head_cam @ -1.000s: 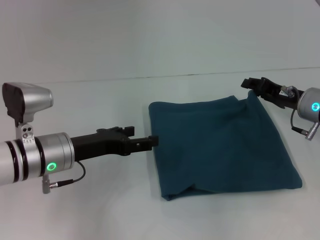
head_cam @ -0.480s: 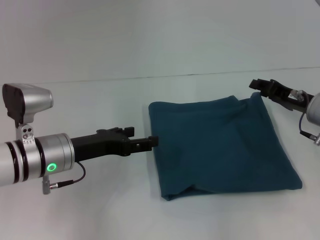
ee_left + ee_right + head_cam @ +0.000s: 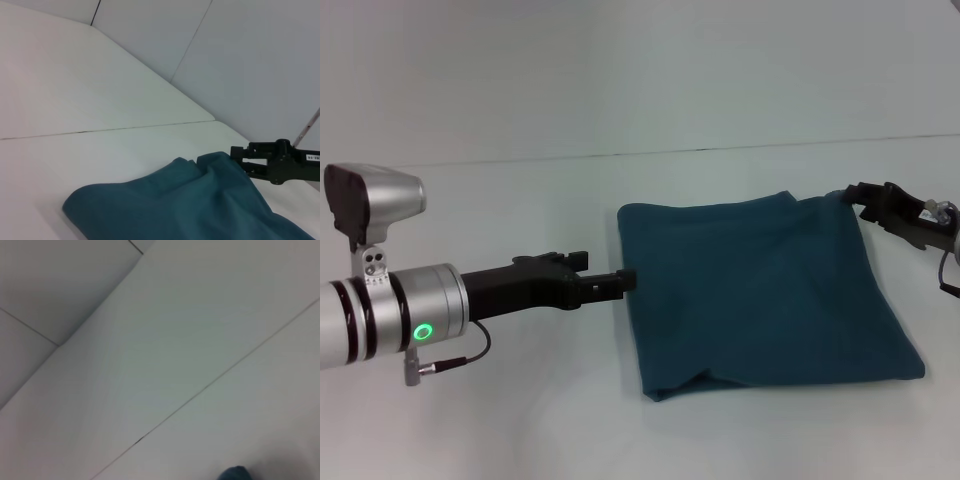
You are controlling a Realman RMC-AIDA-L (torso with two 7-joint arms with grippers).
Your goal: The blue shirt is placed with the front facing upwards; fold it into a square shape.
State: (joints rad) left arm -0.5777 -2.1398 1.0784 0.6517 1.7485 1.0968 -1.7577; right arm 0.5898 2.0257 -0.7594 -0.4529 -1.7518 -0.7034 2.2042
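Observation:
The blue shirt (image 3: 760, 290) lies on the white table, folded into a rough square with a slightly rumpled front left corner. It also shows in the left wrist view as the shirt (image 3: 190, 205), and as a small tip of the shirt (image 3: 234, 473) in the right wrist view. My left gripper (image 3: 615, 275) hovers low at the shirt's left edge, open, its foremost fingertip above the cloth. My right gripper (image 3: 857, 194) is part open, with the shirt's far right corner at its fingertips; the left wrist view shows this right gripper (image 3: 239, 159) beside that corner.
The white table (image 3: 520, 200) runs under both arms. A thin seam (image 3: 650, 152) crosses its far side, and a pale wall rises behind it.
My right gripper has drawn back to the right and lower, and the shirt's far right corner has moved with it. The left arm has not moved.

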